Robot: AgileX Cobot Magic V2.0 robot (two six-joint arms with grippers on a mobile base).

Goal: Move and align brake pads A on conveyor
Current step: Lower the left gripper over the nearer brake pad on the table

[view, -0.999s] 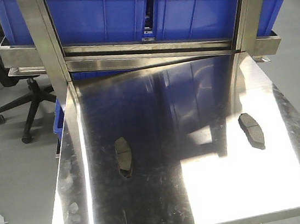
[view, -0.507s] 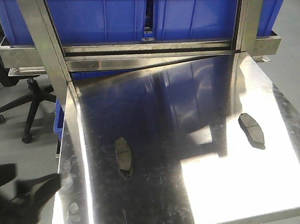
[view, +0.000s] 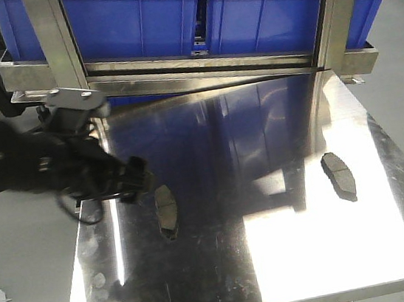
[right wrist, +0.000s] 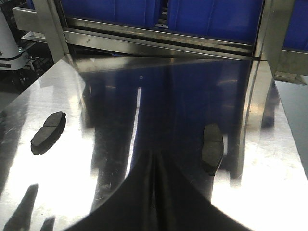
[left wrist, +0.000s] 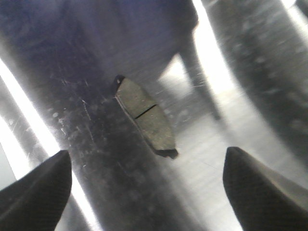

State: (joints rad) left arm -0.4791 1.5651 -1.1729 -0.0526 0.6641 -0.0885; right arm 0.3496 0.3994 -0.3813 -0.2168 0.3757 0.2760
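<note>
Left arm: black, bulky — grey metal plate on top, black cable looped beneath.
Left fingers: dark, tapered, woven texture.

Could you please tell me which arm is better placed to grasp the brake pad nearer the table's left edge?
Left. The left gripper hangs over that pad, fingers open either side of it. The right gripper is shut at the front edge of the table, closer to the other pad.

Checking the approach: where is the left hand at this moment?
Front view: the left hand, open, is over the steel table's left side, beside the left brake pad.
</note>
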